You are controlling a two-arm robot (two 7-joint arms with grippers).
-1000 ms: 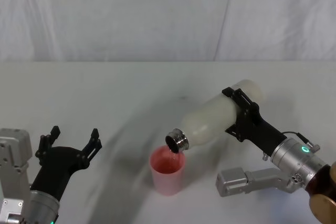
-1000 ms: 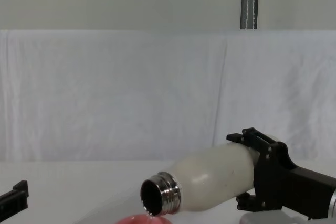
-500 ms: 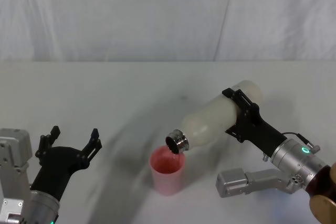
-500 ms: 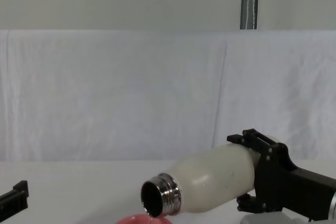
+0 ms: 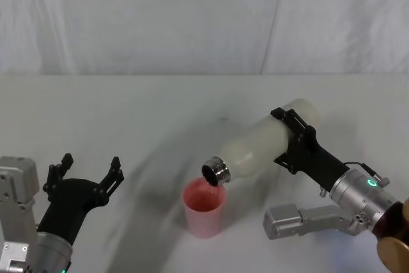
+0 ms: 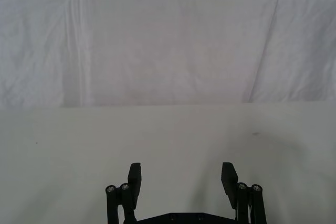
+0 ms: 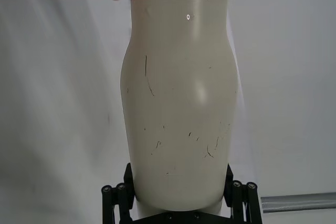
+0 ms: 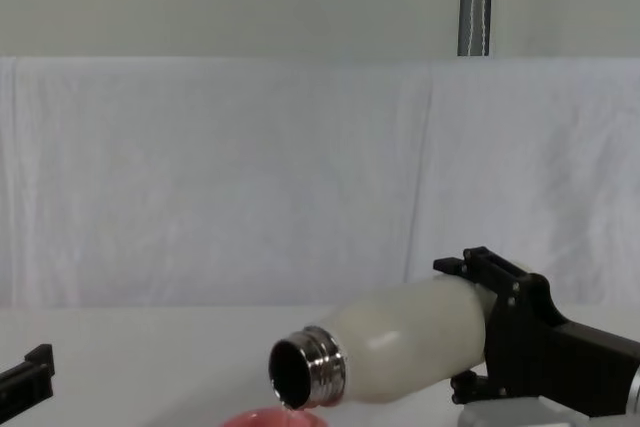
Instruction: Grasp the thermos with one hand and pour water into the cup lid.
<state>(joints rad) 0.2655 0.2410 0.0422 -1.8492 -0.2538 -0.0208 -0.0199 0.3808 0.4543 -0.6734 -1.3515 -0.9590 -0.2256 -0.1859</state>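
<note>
Head view: the desk (image 5: 128, 107) is white and backed by a white cloth curtain (image 5: 204, 17). The thermos (image 5: 259, 147) is held above the desk on the robot's right side, tilted steeply toward the left with its base raised and its silver neck lowest. The open mouth sits directly over the rim of the cup lid (image 5: 204, 208), touching it or just above it; contact cannot be confirmed. The right claw (image 5: 294, 140) pinches the thermos near its base, 1 black finger on each side of the body. In the right wrist view these fingers (image 7: 115, 198) press against the cream wall. The left claw (image 5: 86, 177) hangs over the desk at the lower left, spread wide and holding nothing, well apart from the cup lid. The cup lid stands upright on the desk.
</note>
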